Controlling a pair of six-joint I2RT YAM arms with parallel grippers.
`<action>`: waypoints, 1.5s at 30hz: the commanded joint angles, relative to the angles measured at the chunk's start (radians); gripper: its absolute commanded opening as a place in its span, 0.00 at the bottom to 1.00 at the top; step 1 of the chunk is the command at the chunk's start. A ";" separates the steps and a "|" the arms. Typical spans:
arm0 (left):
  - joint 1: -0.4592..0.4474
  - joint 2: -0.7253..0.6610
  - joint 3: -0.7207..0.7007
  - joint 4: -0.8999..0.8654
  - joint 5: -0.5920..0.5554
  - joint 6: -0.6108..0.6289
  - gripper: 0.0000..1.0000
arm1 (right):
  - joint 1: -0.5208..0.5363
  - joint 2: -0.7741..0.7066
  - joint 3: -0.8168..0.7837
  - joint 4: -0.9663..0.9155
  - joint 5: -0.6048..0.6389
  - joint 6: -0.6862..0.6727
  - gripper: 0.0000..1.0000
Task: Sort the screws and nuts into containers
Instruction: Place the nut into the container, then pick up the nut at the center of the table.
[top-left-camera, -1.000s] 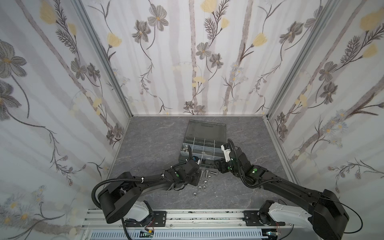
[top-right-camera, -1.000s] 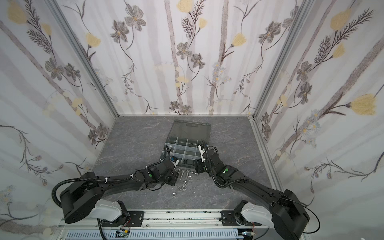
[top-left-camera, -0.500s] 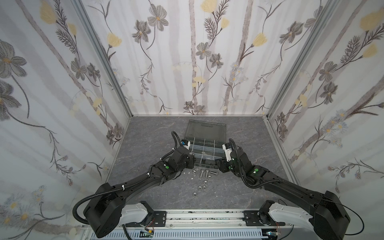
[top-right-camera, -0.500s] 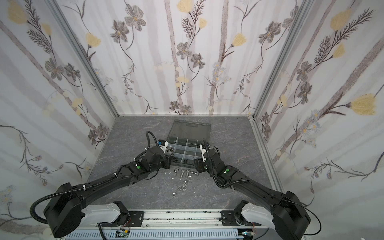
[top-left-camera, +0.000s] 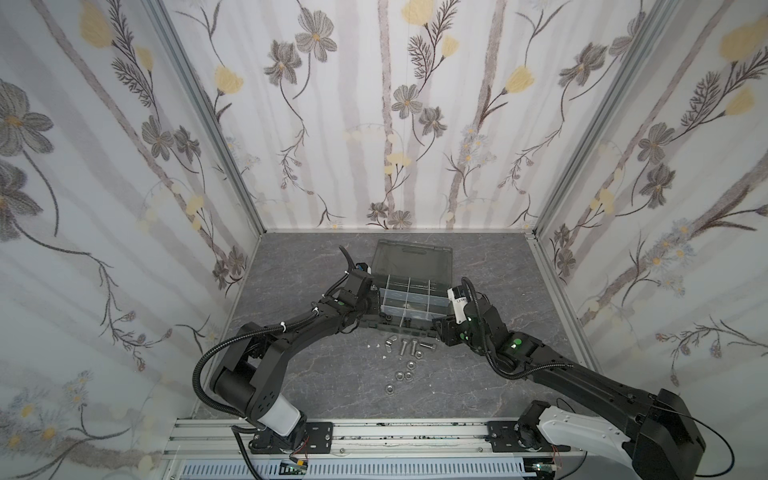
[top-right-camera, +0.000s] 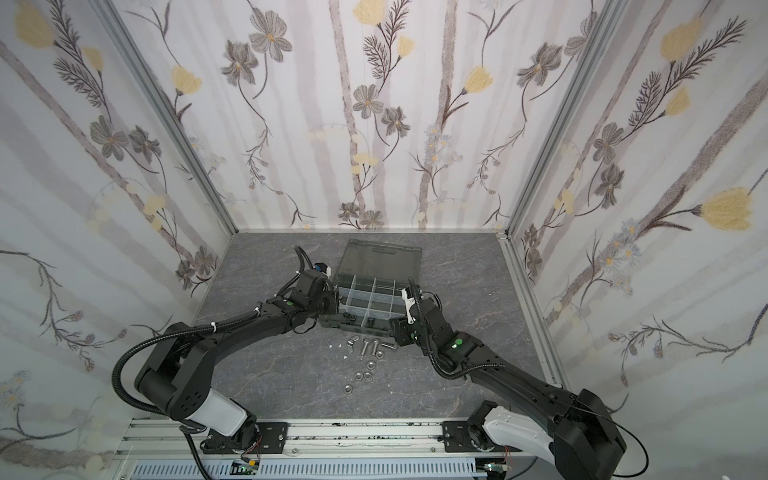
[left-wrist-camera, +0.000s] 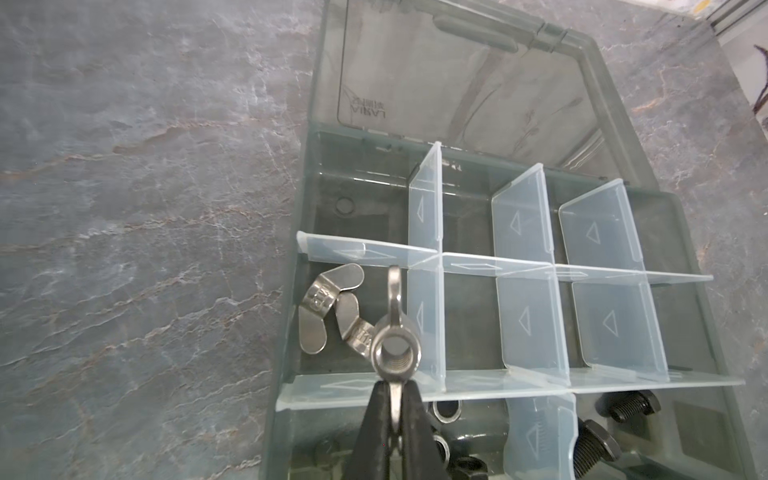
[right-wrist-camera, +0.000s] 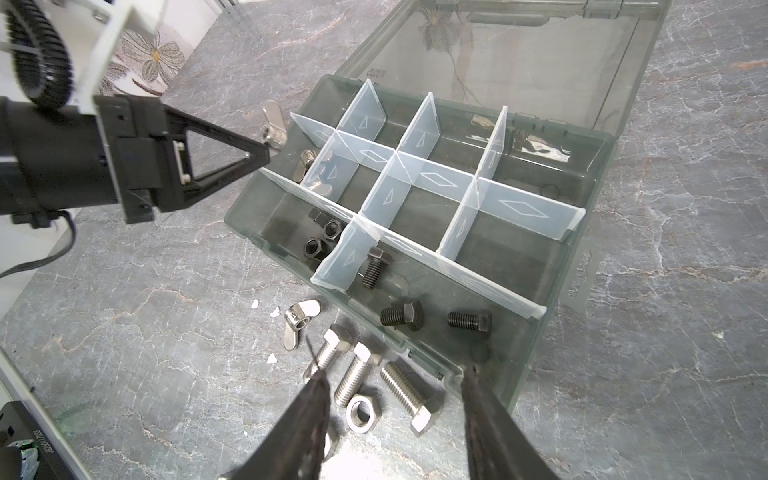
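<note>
My left gripper (left-wrist-camera: 392, 388) is clamped on one wing of a wing nut (left-wrist-camera: 395, 353). I hold it over the compartment (left-wrist-camera: 353, 332) at the left edge of the case (left-wrist-camera: 286, 316), middle row, because two wing nuts (left-wrist-camera: 328, 307) lie there: like goes with like. Letting go looks like the next step. My right gripper (right-wrist-camera: 392, 372) stands half open and empty over the silver screws (right-wrist-camera: 328, 351) on the table (top-left-camera: 311, 257), just beside the case's front edge, ready to pick one up. Black nuts (right-wrist-camera: 322, 237) and black screws (right-wrist-camera: 401, 316) sit in the front row. Silver nuts (top-left-camera: 409, 365) wait nearer the table's front edge.
</note>
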 joint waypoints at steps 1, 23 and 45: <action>0.009 0.036 0.029 0.013 0.010 0.002 0.00 | 0.001 -0.010 -0.007 0.011 0.026 0.009 0.52; 0.013 -0.039 0.027 0.013 -0.029 -0.049 0.62 | -0.003 -0.073 -0.054 0.020 0.062 0.022 0.54; 0.018 -0.560 -0.225 0.038 -0.276 -0.178 1.00 | -0.007 -0.021 -0.015 0.037 0.039 0.010 0.54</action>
